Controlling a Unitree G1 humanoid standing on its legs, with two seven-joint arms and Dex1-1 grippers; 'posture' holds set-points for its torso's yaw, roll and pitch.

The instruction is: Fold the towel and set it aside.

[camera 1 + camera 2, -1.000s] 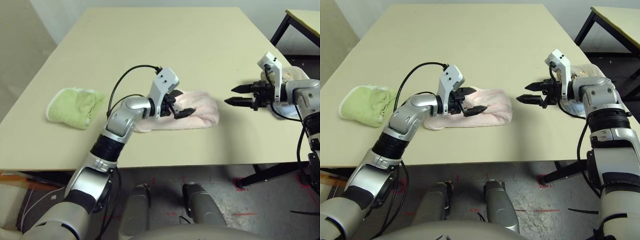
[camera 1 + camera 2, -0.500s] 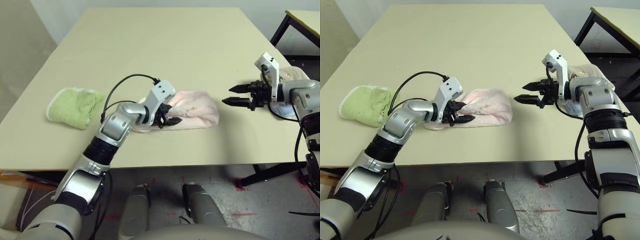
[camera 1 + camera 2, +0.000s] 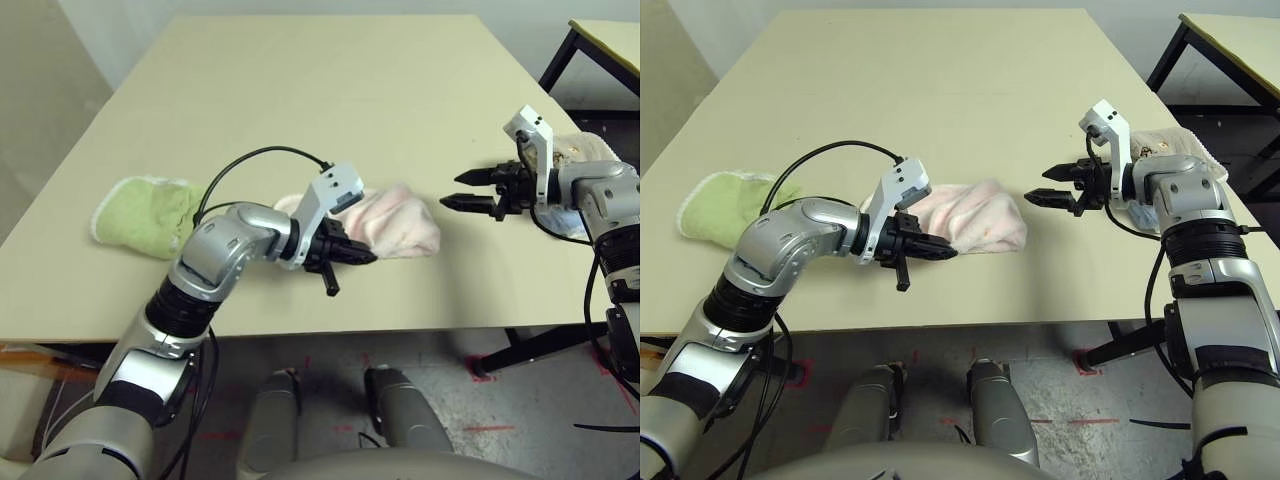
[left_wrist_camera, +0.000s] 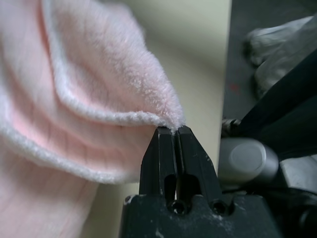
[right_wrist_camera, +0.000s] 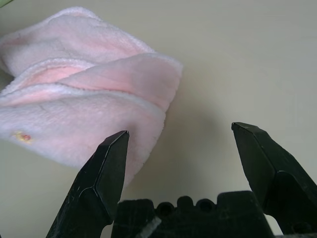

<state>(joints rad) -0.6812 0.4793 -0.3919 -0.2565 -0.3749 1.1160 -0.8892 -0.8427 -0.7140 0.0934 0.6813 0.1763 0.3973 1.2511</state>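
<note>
The pale pink towel (image 3: 395, 220) lies bunched in a loose fold near the table's front middle. My left gripper (image 3: 358, 257) is at the towel's near left edge, shut on a fluffy corner of it; the left wrist view has the towel (image 4: 74, 89) pinched at the left gripper's (image 4: 172, 131) closed tips. My right gripper (image 3: 1042, 186) hovers open just right of the towel, fingers pointing at it and apart from it. In the right wrist view the towel (image 5: 74, 109) sits beyond the spread fingers of the right gripper (image 5: 181, 131), with bare table between them.
A lime-green folded towel (image 3: 150, 212) lies at the left of the table (image 3: 320, 90). A beige towel with a light blue one (image 3: 1168, 146) sits at the table's right edge behind my right arm. Another table (image 3: 610, 40) stands at the far right.
My left gripper moved sideways from over the towel to its near edge, shut on a corner and drew it toward the table's front. The towel bunched up. My right gripper shifted slightly left.
</note>
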